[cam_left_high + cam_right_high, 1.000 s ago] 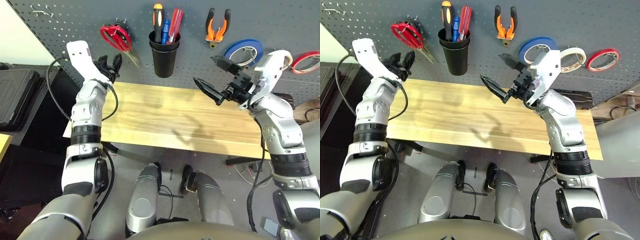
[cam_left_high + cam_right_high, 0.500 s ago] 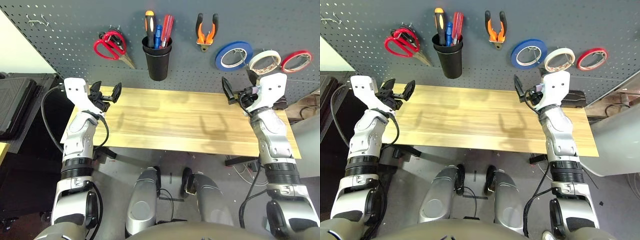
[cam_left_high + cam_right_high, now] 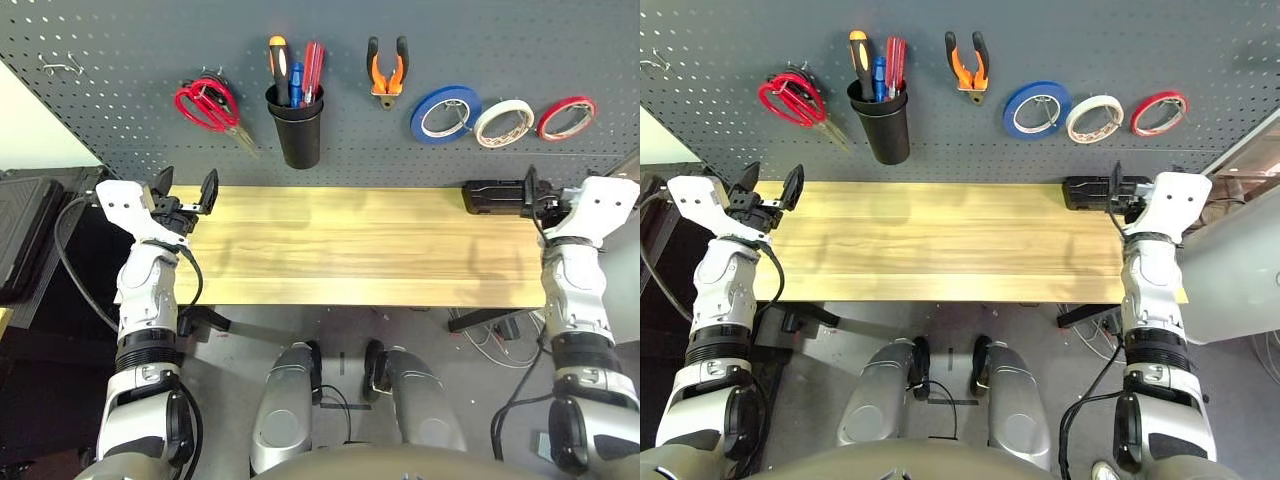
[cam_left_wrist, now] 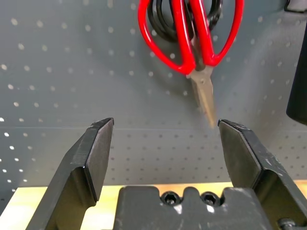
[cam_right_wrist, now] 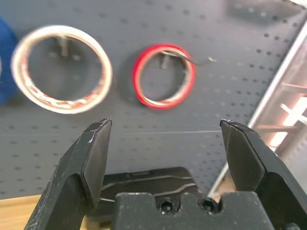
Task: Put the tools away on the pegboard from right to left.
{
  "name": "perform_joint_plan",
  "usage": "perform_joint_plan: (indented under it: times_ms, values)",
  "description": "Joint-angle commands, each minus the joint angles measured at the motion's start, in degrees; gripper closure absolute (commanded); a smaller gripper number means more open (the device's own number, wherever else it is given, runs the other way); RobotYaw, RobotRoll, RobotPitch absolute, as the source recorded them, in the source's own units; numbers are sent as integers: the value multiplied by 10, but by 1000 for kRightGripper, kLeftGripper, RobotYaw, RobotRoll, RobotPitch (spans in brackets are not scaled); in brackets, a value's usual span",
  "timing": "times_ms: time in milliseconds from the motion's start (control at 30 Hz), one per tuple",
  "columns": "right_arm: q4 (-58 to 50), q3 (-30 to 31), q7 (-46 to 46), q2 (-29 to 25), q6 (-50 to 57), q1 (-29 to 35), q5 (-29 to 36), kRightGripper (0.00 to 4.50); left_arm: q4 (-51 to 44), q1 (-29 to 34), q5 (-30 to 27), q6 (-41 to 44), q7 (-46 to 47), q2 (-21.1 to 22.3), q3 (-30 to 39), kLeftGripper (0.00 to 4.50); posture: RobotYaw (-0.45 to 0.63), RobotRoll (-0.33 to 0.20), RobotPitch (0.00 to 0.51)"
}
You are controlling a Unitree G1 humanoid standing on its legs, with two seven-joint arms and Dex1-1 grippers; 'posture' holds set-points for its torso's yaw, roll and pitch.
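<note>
All the tools hang on the dark grey pegboard [image 3: 120, 50]. From left to right they are the red-handled scissors [image 3: 205, 105], the orange-and-black screwdriver [image 3: 277, 60] standing in the black cup [image 3: 297, 140], the orange-and-black pliers [image 3: 386, 72] and the white tape roll [image 3: 503, 122]. My left gripper [image 3: 187, 190] is open and empty over the table's left end, below the scissors [image 4: 189, 36]. My right gripper [image 3: 530, 195] is open and empty at the table's right end, pointing at the red tape roll.
A blue tape roll [image 3: 445, 112] and a red tape roll [image 3: 565, 117] flank the white one. Black-handled scissors [image 4: 165, 19] hang behind the red ones. A black box [image 3: 492, 197] lies at the wooden table's [image 3: 350, 245] far right corner. A bare hook [image 3: 58, 66] sits upper left.
Both arms have come down and back from the pegboard to the two ends of the table, grippers still open and empty. The head camera has shifted too.
</note>
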Motion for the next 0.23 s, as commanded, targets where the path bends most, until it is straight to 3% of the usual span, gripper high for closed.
perform_joint_plan:
  times_ms: [33, 233]
  values:
    - [19, -6, 1, -9, -19, -1, 2, 0, 20, 8, -1, -12, -1, 4, 5, 47, 82, 0, 175]
    - [18, 2, 3, -2, -19, -5, 0, 0, 15, 14, -1, -13, 7, 6, 8, 47, 80, 0, 180]
